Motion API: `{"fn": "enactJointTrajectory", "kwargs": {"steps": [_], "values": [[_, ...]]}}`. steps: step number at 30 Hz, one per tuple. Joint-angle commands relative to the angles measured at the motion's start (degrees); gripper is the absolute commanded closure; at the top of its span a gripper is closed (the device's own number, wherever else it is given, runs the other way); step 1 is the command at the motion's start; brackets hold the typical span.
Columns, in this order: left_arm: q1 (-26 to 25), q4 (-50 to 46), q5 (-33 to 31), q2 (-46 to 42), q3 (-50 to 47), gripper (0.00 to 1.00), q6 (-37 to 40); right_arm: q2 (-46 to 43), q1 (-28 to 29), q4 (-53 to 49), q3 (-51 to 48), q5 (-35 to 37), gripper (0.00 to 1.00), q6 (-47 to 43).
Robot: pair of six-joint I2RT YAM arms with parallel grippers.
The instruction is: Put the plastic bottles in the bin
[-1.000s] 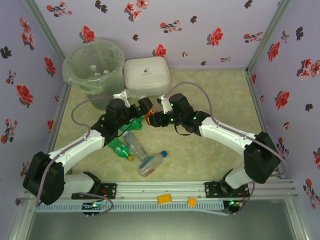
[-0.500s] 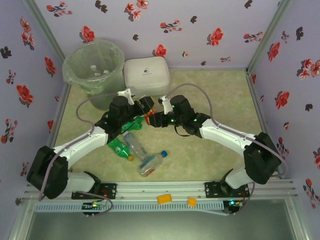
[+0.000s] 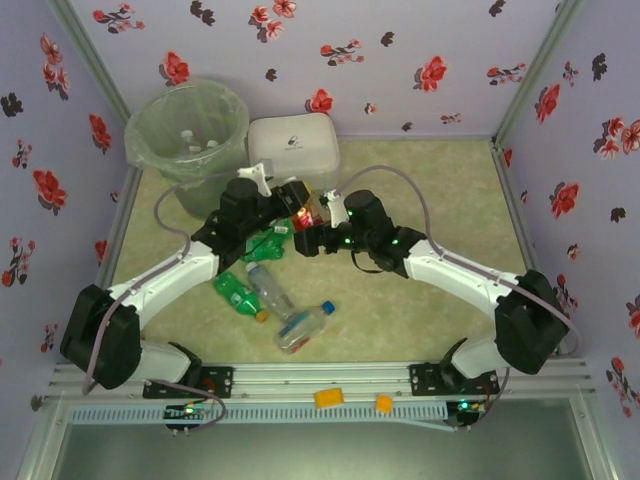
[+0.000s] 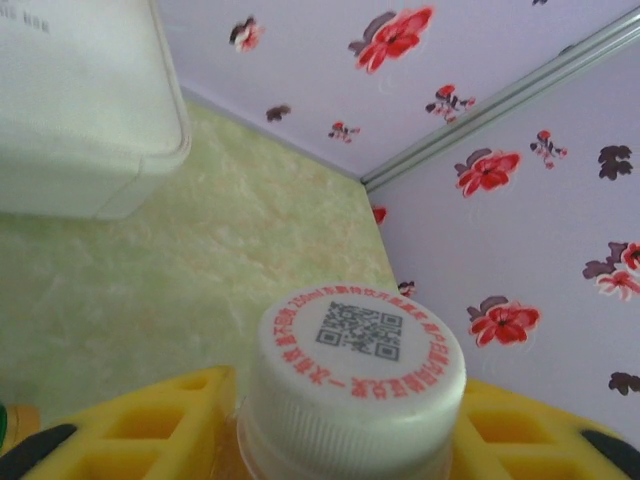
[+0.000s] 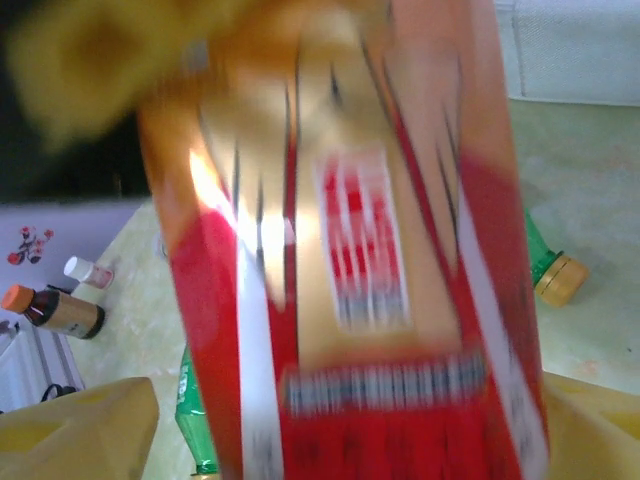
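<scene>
L gripper (image 4: 345,435) pinches the red-label bottle (image 3: 306,212) just under its white cap (image 4: 360,350), yellow fingers (image 4: 150,425) tight on both sides. R gripper (image 5: 340,430) sits just right of it, fingers spread w/ the bottle's body between them; contact can't be told, view is blurred. Bottle is mid-scene, just near of the white box (image 3: 292,148). Green bottle (image 3: 236,295), clear bottle (image 3: 270,288) and blue-capped bottle (image 3: 303,328) lie on the table, near-left of centre. Bin (image 3: 140,130) stands far left, beside the box.

The bin (image 3: 205,172) mouth is open from above. The white box (image 3: 292,148) stands just beside it on the right, narrowing that approach. The left arm (image 3: 170,280), right arm (image 3: 450,275) and red-labelled bottle (image 3: 306,212) occupy mid-table. The loose bottles (image 3: 270,292) obstruct the near-left mat (image 3: 460,200); its right side offers free passage.
</scene>
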Motion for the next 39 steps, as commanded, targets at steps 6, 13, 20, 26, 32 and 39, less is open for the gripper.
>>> {"fn": "enactJointTrajectory", "kwargs": {"steps": [6, 13, 20, 26, 32, 39], "values": [[8.86, -8.34, 0.28, 2.19, 16.42, 0.64, 13.50, -7.91, -0.08, -1.05, -4.60, 6.06, 0.00, -0.05], [18.65, -14.28, 1.07, 4.34, 28.93, 0.64, 19.84, -9.32, -0.06, -3.73, -6.04, 11.21, 0.00, 1.51], [28.40, -20.64, 1.11, 7.14, 38.75, 0.65, 21.92, -12.06, -0.08, -4.60, -8.74, 15.77, 0.00, 2.41], [32.25, -21.84, 0.92, 10.42, 40.13, 0.65, 21.37, -12.43, -0.13, -5.81, -8.51, 16.65, 0.00, 2.66], [33.82, -27.53, 2.95, 18.23, 44.77, 0.64, 19.50, -13.21, -0.08, -7.43, -7.72, 16.59, 0.00, 3.28], [33.82, -30.86, 5.91, 24.19, 49.72, 0.28, 18.06, -14.76, -0.07, -7.48, -9.18, 17.41, 0.00, 6.18]]}}
